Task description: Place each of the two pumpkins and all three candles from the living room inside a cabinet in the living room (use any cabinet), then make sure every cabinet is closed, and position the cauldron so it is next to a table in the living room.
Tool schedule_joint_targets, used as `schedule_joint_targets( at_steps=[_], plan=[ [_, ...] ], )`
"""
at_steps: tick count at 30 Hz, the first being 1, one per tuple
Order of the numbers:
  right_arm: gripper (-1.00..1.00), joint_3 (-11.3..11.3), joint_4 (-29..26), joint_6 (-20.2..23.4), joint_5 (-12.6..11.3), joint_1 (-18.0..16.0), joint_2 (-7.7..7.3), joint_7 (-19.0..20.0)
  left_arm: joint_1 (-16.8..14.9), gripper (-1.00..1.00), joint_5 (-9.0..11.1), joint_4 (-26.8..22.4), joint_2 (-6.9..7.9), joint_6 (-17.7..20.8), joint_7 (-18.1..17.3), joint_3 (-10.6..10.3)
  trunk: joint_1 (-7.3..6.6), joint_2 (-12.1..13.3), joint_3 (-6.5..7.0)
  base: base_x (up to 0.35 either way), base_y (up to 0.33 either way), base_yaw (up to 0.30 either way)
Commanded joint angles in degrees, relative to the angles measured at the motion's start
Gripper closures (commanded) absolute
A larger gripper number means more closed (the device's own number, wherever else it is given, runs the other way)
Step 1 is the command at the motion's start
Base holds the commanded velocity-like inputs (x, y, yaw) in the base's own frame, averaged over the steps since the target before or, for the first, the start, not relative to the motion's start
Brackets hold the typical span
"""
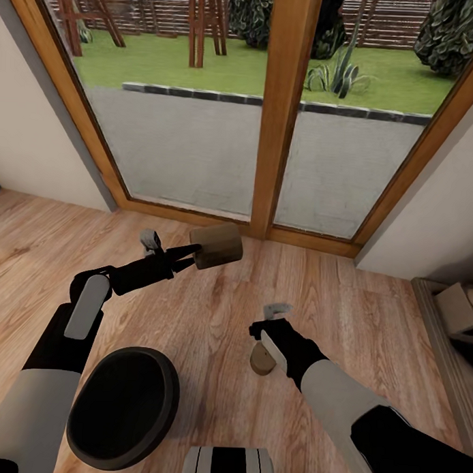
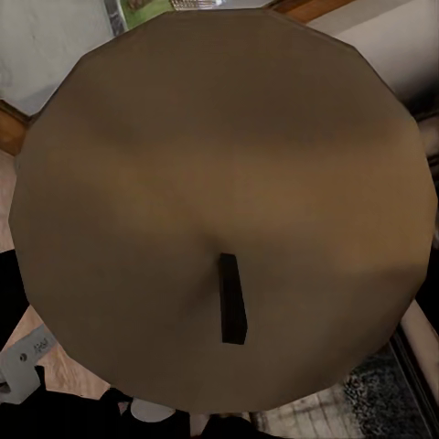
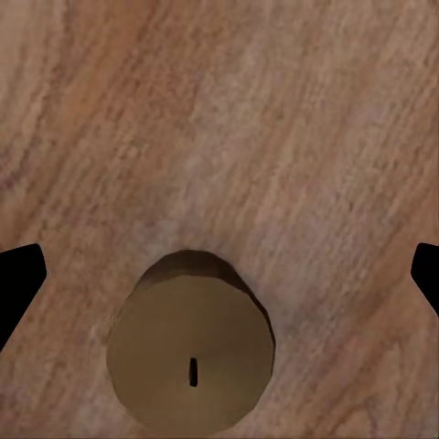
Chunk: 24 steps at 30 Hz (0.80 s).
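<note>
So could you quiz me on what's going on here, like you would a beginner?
1. True or false: the left tool holds a candle off the floor.
2. What stands under the right tool? A) a pumpkin B) a candle C) a book
3. Fill in: the black pot sits near the robot's ___ arm.

Key: 1 true. 2 B, a second candle, upright on the floor, the tool open above it. 3 left.

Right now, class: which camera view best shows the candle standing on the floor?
The right wrist view: it looks straight down on the floor candle, with its wick and whole top clear. The head view shows it partly hidden behind the right claw.
</note>
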Motion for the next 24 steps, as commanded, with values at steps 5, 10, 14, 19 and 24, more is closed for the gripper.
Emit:
schedule_joint_targets(
  at_steps=[5,10,14,19,24],
  plan=[
    [-1.00,2.47,0.31,-0.03,-0.09,0.13,0.10,-0.28,0.00,1.00,0.08,-0.02,-0.04,0.02,-0.01,0.02,0.00,0.00,0.00,0.000,0.000,0.018],
    [-1.00,2.73,1.55,0.32,-0.19,0.32,0.11,-0.40,0.00,1.00,0.08,-0.09,-0.22,0.02,0.03,-0.06,0.00,0.00,0.00,0.000,0.000,0.001],
    [-1.00,2.76,2.34,1.85,-0.25,0.27,0.28,-0.52,0.00,1.00,0.08,-0.11,-0.26,0.02,0.16,-0.07,0.00,0.00,0.00,0.000,0.000,0.000],
    [-1.00,2.76,2.67,2.63,-0.36,0.25,0.35,-0.13,0.00,1.00,0.08,-0.11,-0.26,0.02,0.14,-0.07,0.00,0.00,0.00,0.000,0.000,0.000],
    [-1.00,2.75,2.69,2.55,-0.33,0.25,0.35,-0.04,0.00,1.00,0.08,-0.11,-0.25,0.02,0.10,-0.07,0.00,0.00,0.00,0.000,0.000,0.000]
  ],
)
